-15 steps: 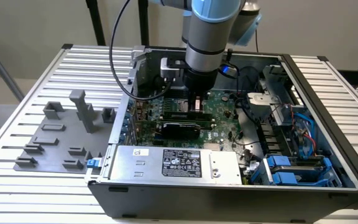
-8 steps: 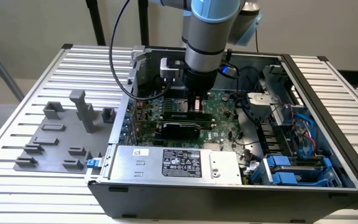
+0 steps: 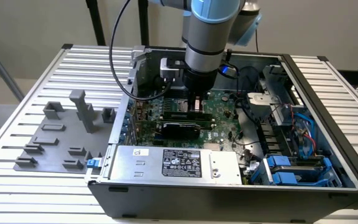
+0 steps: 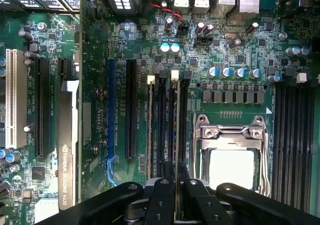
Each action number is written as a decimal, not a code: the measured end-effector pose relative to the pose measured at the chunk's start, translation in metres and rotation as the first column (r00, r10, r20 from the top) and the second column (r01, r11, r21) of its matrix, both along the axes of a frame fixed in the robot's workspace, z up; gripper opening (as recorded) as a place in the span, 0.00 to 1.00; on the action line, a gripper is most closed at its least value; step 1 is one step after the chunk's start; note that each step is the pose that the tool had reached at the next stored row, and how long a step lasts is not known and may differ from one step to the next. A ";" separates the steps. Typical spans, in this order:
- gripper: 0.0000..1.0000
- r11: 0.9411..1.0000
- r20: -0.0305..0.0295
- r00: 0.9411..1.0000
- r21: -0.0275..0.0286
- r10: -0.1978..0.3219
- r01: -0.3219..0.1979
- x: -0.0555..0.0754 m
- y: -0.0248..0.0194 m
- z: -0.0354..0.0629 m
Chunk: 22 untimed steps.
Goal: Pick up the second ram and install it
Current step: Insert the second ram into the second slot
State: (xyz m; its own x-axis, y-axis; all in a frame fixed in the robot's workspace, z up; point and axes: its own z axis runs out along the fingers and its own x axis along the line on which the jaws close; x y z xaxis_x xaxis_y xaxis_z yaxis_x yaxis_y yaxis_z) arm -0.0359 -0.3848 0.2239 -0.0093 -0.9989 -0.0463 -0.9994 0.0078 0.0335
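Ribbed metal bench [image 3: 30,186] carries an open computer case [image 3: 229,200]; inside, the hand [image 4: 175,177] stands over the green board [image 4: 225,50], fingers [image 4: 168,175] clamped on the second ram [image 4: 173,130], upright in its slot beside the processor socket [image 4: 230,160]

Bright, even light; soft shadows, slight blur.

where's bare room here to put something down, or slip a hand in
Bare ribbed table lies in front of the grey holder plate, and more lies beyond it near the table's far corner. The open computer case is crowded: cables, blue drive bays, the power supply, and the gripper down at the RAM slots beside the CPU socket.
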 end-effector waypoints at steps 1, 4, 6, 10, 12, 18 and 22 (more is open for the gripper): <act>0.00 1.000 0.000 1.000 0.000 0.000 0.000 0.000 0.0000 -0.0002; 0.00 1.000 0.000 1.000 0.000 0.000 0.000 0.000 0.0000 -0.0010; 0.00 1.000 0.000 1.000 0.000 0.000 0.000 0.000 0.0000 -0.0015; 0.00 1.000 0.000 1.000 0.000 0.000 0.000 0.000 0.0000 -0.0017; 0.00 1.000 0.000 1.000 0.000 0.000 0.000 0.000 0.0000 -0.0017; 0.00 1.000 0.005 1.000 0.000 0.000 0.000 0.000 0.0001 -0.0018; 0.00 1.000 0.011 1.000 0.000 0.000 0.000 0.000 0.0000 -0.0019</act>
State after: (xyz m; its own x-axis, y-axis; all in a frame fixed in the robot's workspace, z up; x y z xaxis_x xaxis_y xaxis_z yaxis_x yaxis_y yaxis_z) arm -0.0359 -0.3848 0.2220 -0.0090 -0.9989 -0.0464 -0.9997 0.0079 0.0226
